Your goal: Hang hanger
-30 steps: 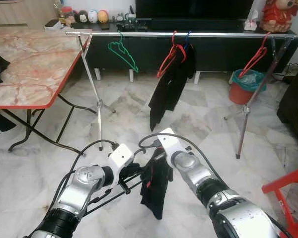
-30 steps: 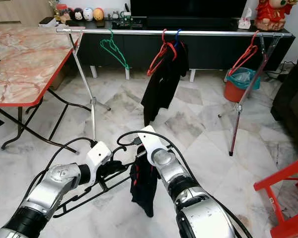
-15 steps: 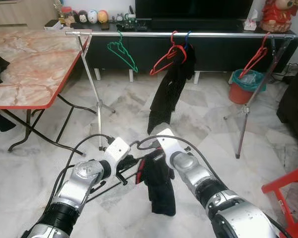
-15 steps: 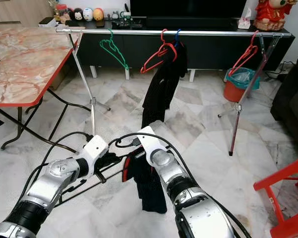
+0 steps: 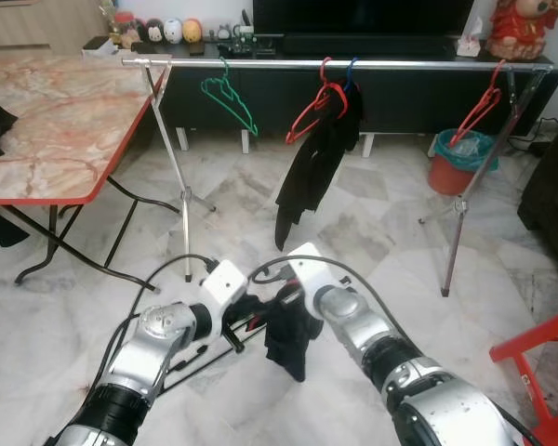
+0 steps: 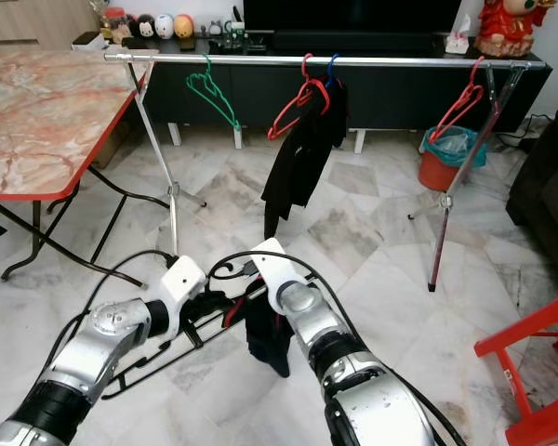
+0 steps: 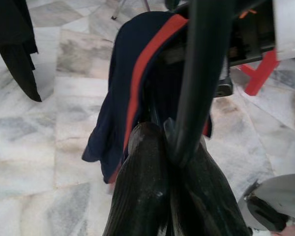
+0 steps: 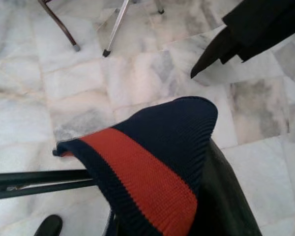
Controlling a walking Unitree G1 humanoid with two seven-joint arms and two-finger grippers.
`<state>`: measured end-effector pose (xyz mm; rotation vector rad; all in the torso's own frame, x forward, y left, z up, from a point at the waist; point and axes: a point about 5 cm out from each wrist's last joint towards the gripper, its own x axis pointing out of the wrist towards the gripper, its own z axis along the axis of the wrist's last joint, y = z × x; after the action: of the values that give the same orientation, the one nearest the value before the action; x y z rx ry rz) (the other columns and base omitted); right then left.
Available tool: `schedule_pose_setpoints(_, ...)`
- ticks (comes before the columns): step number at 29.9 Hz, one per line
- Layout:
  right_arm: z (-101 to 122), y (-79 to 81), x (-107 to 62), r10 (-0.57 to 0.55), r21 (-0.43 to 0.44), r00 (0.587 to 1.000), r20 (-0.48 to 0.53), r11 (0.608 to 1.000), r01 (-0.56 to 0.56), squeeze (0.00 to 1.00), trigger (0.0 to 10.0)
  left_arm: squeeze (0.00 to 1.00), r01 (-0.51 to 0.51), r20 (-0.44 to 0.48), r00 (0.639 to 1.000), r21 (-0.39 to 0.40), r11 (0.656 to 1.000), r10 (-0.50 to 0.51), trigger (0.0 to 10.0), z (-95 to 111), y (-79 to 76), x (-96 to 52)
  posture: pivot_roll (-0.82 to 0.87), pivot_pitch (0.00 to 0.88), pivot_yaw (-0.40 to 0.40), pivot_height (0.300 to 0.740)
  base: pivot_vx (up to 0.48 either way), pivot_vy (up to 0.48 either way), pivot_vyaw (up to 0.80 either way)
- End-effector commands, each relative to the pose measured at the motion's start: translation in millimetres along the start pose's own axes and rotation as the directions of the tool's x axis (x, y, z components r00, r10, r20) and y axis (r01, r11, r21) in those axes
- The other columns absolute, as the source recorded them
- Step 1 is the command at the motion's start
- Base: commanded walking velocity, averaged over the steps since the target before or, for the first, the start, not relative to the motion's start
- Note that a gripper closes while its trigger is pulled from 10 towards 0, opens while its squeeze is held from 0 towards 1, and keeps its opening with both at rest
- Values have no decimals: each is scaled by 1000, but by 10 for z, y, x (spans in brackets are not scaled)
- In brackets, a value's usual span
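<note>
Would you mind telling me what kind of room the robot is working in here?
Most likely a home living room: a dark television sits on a long black cabinet, a silver clothes rail stands on the marble floor, and a marble-topped folding table is beside it.

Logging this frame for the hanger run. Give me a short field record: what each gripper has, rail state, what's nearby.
left gripper: jaws shut on the black hanger, low in front of the robot
right gripper: at the dark garment, jaws hidden by the cloth
dark garment: navy knit with a red stripe, draped over the black hanger
rail: holds a green hanger, two red hangers, and a hung black garment
nearby: marble-top table on the robot's left, red bin beyond the rail
task state: black hanger not yet on the rail
</note>
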<state>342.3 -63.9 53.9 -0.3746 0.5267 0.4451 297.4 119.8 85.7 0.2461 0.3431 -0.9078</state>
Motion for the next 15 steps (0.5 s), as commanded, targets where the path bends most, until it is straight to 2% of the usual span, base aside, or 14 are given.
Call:
schedule_pose_setpoints(1,71,42,2,21,-21,999,37,1000,-21,0,10000,0,42,25,999,-2,999,-42,10000,52,-46,-8,108,0,12,740,0,0,0)
schedule_pose_setpoints(10,131,90,-1,76,-47,996,54,996,-73,0,10000,0,46,10,999,3,999,-46,10000,32,-26,-19,107,0,12,740,0,0,0)
schedule_pose_setpoints(15,215,244,-13,180,-70,981,71,982,-175,0,10000,0,44,5,999,-1,999,-44,10000,31,-42,18,101,0,14,740,0,0,0)
